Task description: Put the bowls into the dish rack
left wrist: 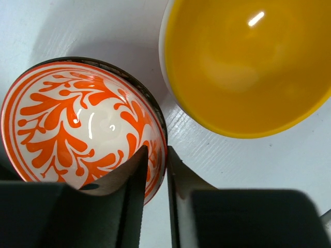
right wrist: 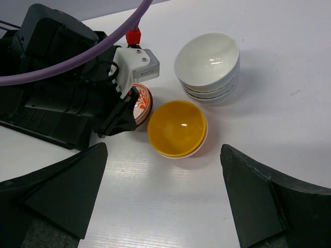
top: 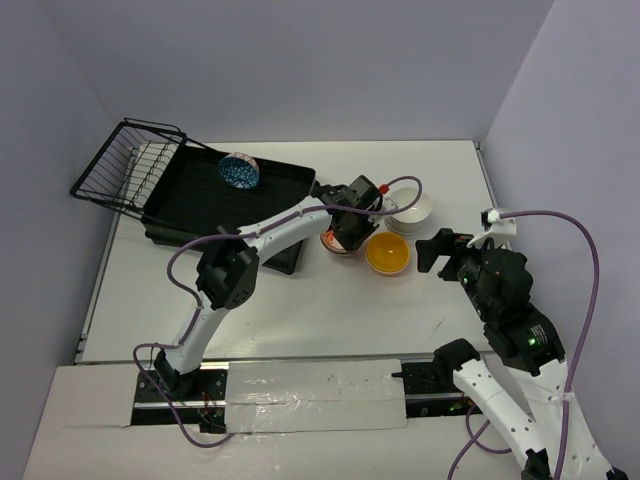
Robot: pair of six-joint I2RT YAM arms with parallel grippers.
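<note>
Several bowls (top: 387,252), one dish rack (top: 195,200)

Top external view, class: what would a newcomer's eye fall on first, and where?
The bright yellow bowl at centre, just beside the left hand, which pinches the rim of an orange-patterned bowl. At the far left, one blue-patterned bowl sits tilted in the black dish rack.

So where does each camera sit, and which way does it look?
Top external: above and behind the arms, looking down on the table, dish rack, left gripper and right gripper.
Left wrist: on the left arm, looking down past its own fingers, which pinch the orange-patterned bowl at its rim.
Right wrist: on the right arm, looking between its own open fingers at the white bowls and left gripper.
Shared: the yellow bowl shows in all three.
</note>
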